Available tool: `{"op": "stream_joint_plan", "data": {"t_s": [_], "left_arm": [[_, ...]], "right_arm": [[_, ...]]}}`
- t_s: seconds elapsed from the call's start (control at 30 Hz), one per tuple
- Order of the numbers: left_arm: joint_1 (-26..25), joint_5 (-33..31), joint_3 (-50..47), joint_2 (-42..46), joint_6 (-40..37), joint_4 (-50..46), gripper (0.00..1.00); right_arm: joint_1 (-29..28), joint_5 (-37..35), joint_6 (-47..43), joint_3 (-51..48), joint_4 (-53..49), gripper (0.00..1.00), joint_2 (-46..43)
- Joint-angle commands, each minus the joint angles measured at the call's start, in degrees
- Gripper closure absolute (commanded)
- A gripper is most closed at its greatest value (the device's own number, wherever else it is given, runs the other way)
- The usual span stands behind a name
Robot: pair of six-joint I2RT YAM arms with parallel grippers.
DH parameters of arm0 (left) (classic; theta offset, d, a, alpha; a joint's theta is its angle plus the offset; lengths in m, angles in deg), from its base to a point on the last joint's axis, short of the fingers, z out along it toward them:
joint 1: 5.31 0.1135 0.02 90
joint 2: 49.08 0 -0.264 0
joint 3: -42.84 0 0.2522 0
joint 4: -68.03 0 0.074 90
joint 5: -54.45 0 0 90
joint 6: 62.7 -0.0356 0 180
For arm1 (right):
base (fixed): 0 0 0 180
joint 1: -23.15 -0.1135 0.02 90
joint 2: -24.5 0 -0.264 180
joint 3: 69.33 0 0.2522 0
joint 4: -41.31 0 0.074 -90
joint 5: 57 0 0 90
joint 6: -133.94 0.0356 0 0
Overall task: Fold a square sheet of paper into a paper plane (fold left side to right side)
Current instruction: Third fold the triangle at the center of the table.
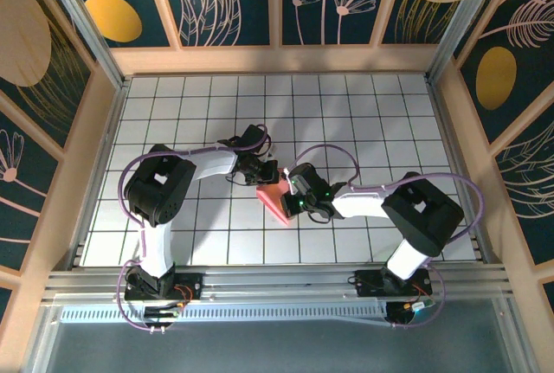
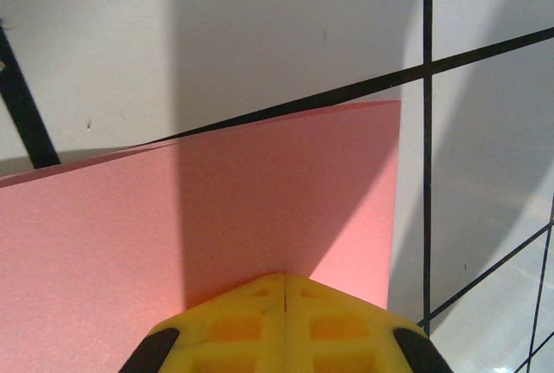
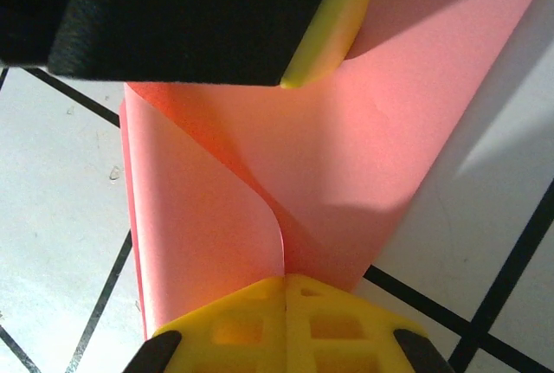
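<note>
Right gripper (image 3: 286,282) with yellow pads pressed together, pinching a curled-over flap of the square sheet of paper (image 3: 346,174). Left gripper (image 2: 284,282) likewise clamped tight, resting on the salmon-pink sheet, which is stretched flat ahead of its tips. From above: paper in the middle of the white tiled table (image 1: 346,113), between the two wrists, partly folded, a pink wedge showing beside the right gripper.

2 arms are bending inward to the square sheet of paper (image 1: 273,201); left gripper (image 1: 265,170) is resting closed on it, right gripper (image 1: 292,192) is pinching its curled edge.
</note>
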State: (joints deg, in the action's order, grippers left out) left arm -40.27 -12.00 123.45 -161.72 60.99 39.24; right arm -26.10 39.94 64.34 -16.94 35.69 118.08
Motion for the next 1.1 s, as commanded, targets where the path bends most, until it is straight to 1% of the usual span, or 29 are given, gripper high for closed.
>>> {"op": "stream_joint_plan", "data": {"t_s": [0.0,0.13,0.3,0.37,0.47,0.57,0.67,0.8,0.9,1.0,1.07], "left_arm": [[-0.35,-2.74,-1.04,-0.91,0.85,-1.67,0.97],[-0.35,-3.06,1.13,-0.79,0.61,-2.56,0.92],[0.28,-4.45,7.42,-0.70,-1.19,-6.16,0.87],[1.21,-4.90,9.13,0.13,-1.37,-6.94,0.85],[2.97,-5.21,8.69,2.66,-1.11,-6.74,0.85],[4.74,-5.49,4.52,7.46,-0.50,-5.00,0.89],[5.08,-4.67,-1.73,12.92,-0.18,-2.28,0.93],[4.84,1.81,-10.74,18.87,3.29,4.36,0.98],[3.18,5.51,-16.95,20.89,6.79,9.82,0.99],[0.81,7.11,-19.18,20.87,9.47,13.13,1.00],[-0.22,6.96,-19.46,19.92,10.28,13.38,1.00]], "right_arm": [[-0.03,0.79,1.13,0.22,-0.48,1.00,1.70],[-0.32,0.79,1.39,-0.37,-1.12,1.00,2.38],[-0.40,0.88,2.10,-1.23,-1.33,1.00,2.66],[-0.40,0.88,2.34,-1.37,-1.29,1.00,2.66],[-0.40,1.06,2.45,-1.41,-1.13,1.00,2.68],[-0.40,1.15,2.46,-1.23,-1.09,1.00,2.83],[-0.40,1.32,2.45,-1.03,-0.98,1.00,3.01],[-0.40,1.32,2.27,-0.84,-1.19,1.00,3.01],[-0.40,1.23,2.27,-0.84,-1.24,1.00,3.04],[-0.40,1.22,2.28,-0.91,-1.37,1.00,3.06],[-0.40,1.15,2.44,-1.01,-1.37,1.00,2.94]]}}
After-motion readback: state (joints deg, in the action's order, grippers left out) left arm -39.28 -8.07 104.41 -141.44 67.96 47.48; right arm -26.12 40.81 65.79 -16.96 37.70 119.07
